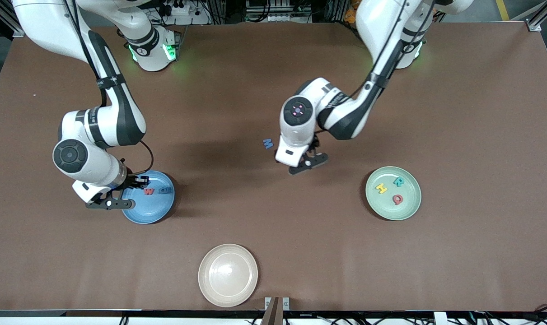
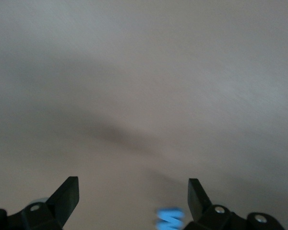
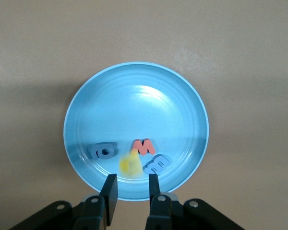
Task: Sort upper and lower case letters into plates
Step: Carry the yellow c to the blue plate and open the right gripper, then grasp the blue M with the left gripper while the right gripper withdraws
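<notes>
Brown matte desk (image 1: 273,253), aluminium framing along its edges. Blue plate (image 1: 152,208) toward the right arm's end, smooth, round, shallow, holding red and blue letters, with a yellow one still falling towards it. Pale green plate (image 1: 406,207) toward the left arm's end holds three. Right gripper (image 3: 129,189) over the blue plate, fingers narrowly parted. Left gripper (image 2: 133,199) over bare desk beside a blue letter (image 1: 268,143), fingers wide.

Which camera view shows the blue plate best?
The right wrist view: the whole blue plate and its letters show from above. The front view shows it partly covered by the right gripper. The left wrist view shows only table and a blue letter.
</notes>
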`<state>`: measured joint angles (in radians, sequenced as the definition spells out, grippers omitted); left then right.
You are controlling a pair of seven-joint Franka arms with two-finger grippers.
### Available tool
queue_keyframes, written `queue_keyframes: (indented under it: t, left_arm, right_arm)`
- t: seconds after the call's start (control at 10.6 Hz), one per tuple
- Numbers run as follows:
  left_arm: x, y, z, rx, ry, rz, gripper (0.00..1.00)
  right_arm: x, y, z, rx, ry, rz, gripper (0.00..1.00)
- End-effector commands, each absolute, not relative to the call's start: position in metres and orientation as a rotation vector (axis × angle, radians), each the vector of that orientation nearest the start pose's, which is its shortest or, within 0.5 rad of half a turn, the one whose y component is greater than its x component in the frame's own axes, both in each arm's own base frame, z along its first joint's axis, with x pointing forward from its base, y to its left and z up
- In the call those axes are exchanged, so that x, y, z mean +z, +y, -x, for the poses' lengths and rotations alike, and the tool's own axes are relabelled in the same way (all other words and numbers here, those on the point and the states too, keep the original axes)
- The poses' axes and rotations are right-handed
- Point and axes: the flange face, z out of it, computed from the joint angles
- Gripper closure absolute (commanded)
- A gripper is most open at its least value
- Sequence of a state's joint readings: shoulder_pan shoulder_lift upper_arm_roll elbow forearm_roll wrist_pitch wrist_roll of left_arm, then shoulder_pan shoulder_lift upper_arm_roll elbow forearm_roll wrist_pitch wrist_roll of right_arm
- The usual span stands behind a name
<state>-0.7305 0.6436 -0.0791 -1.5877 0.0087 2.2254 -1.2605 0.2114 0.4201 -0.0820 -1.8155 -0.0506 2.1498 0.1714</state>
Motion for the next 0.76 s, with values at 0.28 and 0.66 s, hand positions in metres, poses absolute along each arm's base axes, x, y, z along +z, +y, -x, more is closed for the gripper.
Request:
queue_keyframes:
  t: [0.28, 0.66]
  left_arm:
    - [0.207, -0.568, -0.426, 0.044, -1.079, 3.043, 0.0]
    - [0.173, -0.562, -0.425, 0.058, -1.071, 3.012, 0.0]
  right_arm:
    - [0.361, 0.072, -0.623, 0.067, 0.04, 3.201, 0.05]
    - [0.448, 0.059, -0.601, 0.024, -0.006, 3.187, 0.0]
